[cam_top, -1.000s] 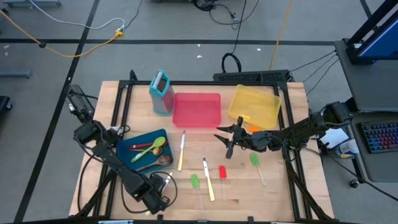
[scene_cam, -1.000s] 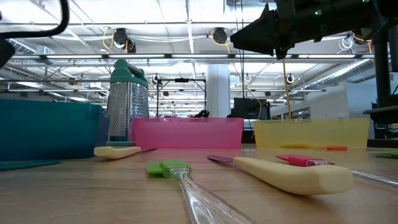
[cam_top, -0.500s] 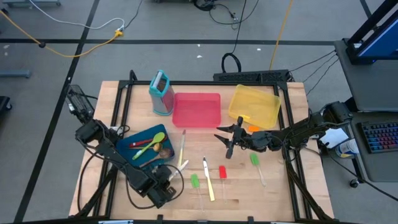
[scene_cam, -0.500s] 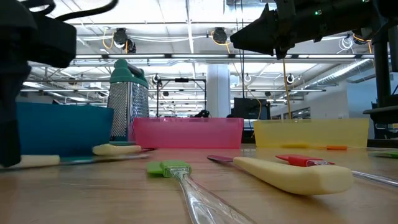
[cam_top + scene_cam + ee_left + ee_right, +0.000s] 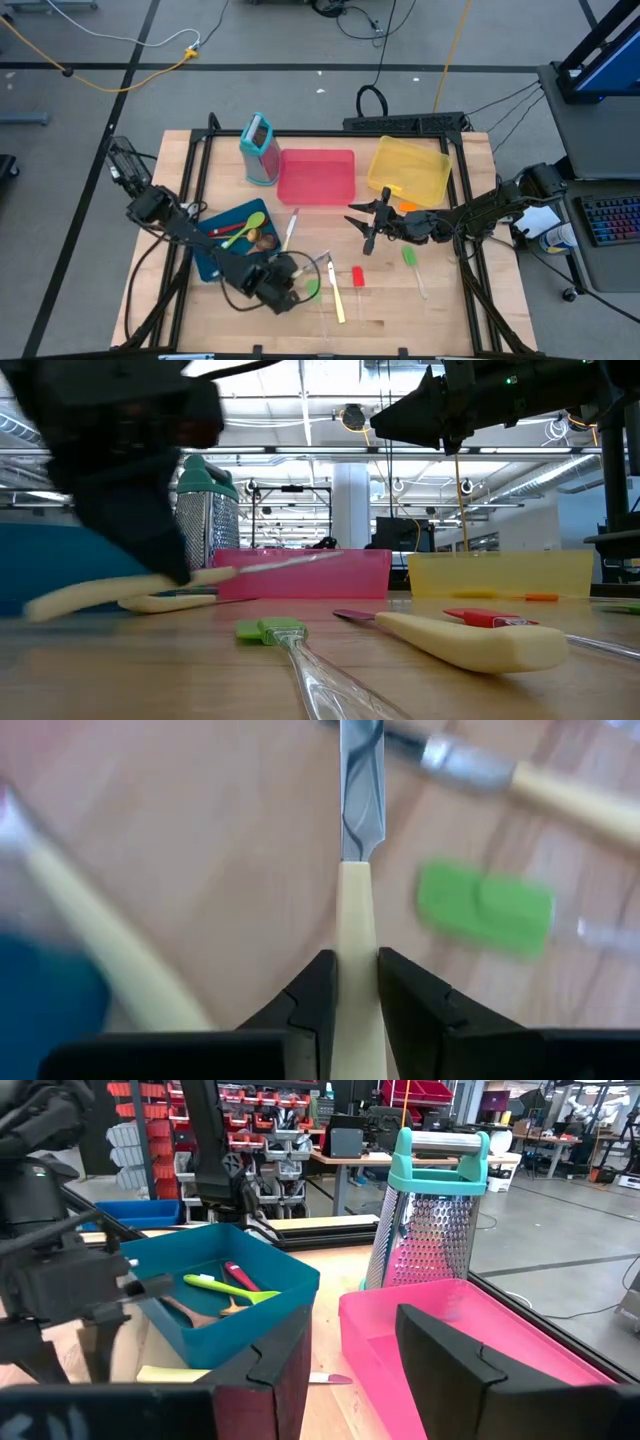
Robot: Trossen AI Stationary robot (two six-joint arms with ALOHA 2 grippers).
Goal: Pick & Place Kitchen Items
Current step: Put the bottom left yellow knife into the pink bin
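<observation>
My left gripper (image 5: 288,279) is over the near middle of the table, shut on a cream-handled knife (image 5: 358,910) whose blade (image 5: 360,780) points away from the fingers. A green spatula (image 5: 313,290), another cream-handled knife (image 5: 335,295) and a short red piece (image 5: 357,277) lie flat on the wood just right of it. A third knife (image 5: 290,230) lies beside the blue tray (image 5: 208,245), which holds a green spoon (image 5: 240,231) and wooden spoons. My right gripper (image 5: 365,226) hovers open near the red tray (image 5: 317,175). My left gripper pinches the knife's cream handle (image 5: 357,935) between its two fingers, on the part nearer the blade. The fingers slant down on it from above. In the low view the knife (image 5: 200,580) is tilted, blade end higher than the handle's free end (image 5: 50,605).
A teal box grater (image 5: 259,148) stands at the far left of the red tray. The yellow tray (image 5: 410,168) sits right of it, with an orange piece (image 5: 407,208) in front. Another green spatula (image 5: 409,257) lies toward the right edge. Bare wood shows along the near edge.
My left gripper has swept from the table's near left corner toward the right and a little toward the far edge, carrying the knife in over the green spatula. The blue tray has turned slightly. My right arm has kept still.
</observation>
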